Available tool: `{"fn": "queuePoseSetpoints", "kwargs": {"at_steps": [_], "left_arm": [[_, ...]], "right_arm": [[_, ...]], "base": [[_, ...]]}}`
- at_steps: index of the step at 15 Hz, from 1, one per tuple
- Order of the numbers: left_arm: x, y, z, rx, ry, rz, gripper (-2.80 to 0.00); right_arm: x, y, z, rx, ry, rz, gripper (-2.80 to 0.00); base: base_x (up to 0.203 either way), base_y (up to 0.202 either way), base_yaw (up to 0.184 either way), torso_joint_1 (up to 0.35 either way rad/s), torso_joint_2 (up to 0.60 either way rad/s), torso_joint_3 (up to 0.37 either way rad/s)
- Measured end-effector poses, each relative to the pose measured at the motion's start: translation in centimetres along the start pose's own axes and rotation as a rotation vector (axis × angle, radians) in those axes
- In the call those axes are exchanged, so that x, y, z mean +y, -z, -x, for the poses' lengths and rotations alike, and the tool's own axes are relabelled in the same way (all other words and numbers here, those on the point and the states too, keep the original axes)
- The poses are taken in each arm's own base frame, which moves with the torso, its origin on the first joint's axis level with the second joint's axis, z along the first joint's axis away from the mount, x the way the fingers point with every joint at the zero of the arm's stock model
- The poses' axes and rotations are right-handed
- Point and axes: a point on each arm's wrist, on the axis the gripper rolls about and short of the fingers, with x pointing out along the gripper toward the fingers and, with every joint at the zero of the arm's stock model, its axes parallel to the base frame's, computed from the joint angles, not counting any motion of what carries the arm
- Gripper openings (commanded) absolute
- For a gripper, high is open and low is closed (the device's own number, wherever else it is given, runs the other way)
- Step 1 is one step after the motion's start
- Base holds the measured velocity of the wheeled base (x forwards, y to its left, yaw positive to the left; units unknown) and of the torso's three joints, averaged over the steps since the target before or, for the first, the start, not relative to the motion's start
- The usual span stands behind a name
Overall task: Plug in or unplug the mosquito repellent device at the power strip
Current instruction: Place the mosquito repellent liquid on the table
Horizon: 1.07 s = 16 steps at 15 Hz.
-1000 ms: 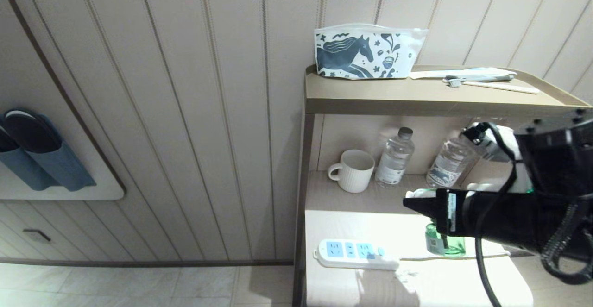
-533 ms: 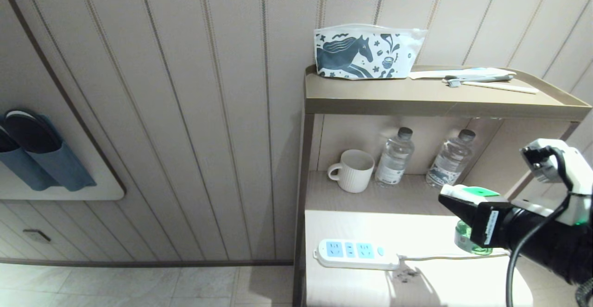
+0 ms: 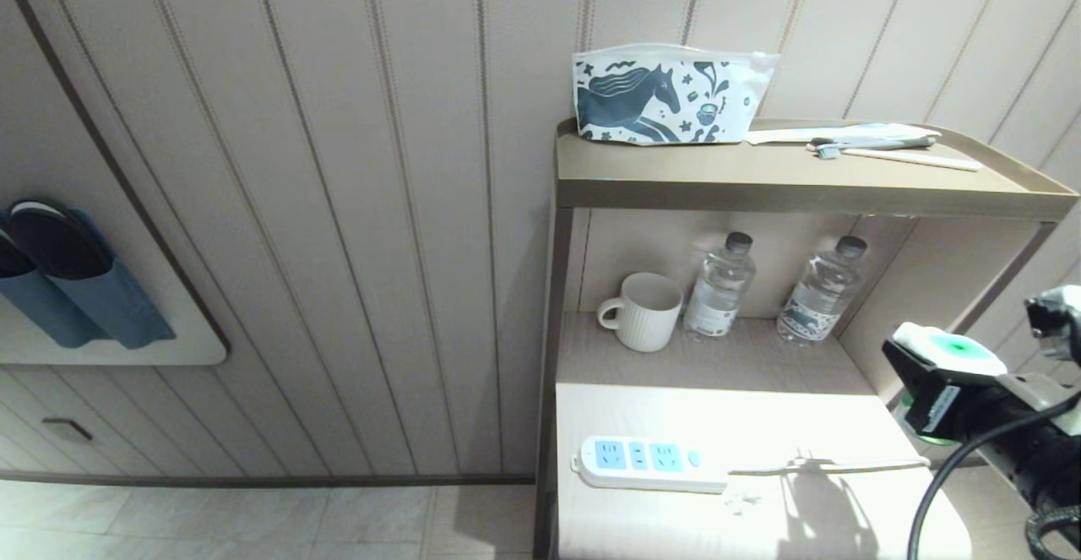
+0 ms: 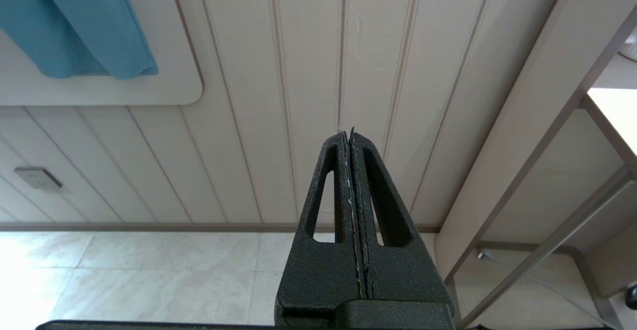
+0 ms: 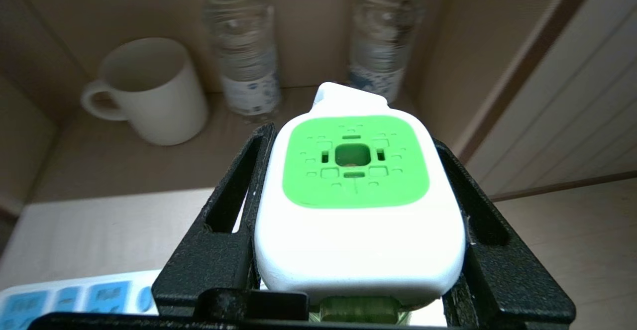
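my right hand [image 5: 356,205] clamps the mosquito repellent device [image 5: 354,185], held in the air well right of the power strip [image 3: 646,462], unplugged; my left hand [image 4: 351,138] pressed closed, parked

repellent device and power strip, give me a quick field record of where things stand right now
device: repellent device held off the shelf, past its right edge, unplugged
holder: right pincer shut on its white head
power strip: power strip flat on the lower shelf near the front, all three sockets empty
cord: white cord runs right from the strip
left pincer: left pincer shut, empty, off by the wall
behind: mug, two bottles
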Motion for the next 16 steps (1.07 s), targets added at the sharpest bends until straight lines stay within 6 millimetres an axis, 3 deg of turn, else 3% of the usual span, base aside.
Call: {"fn": "queuePoseSetpoints", "kwargs": {"at_steps": [4,16], "left_arm": [[0.0,0.0,0.0,0.0,0.0,0.0,-2.8],[0.0,0.0,0.0,0.001,0.0,0.0,-2.8]], "right_arm": [[-1.2,0.5,-0.1,-0.053,0.067,0.035,-2.8],[-1.1,-0.7,-0.2,-0.131,0.06,0.01,-2.8]], "base": [[0.0,0.0,0.0,0.0,0.0,0.0],[0.0,0.0,0.0,0.0,0.0,0.0]]}}
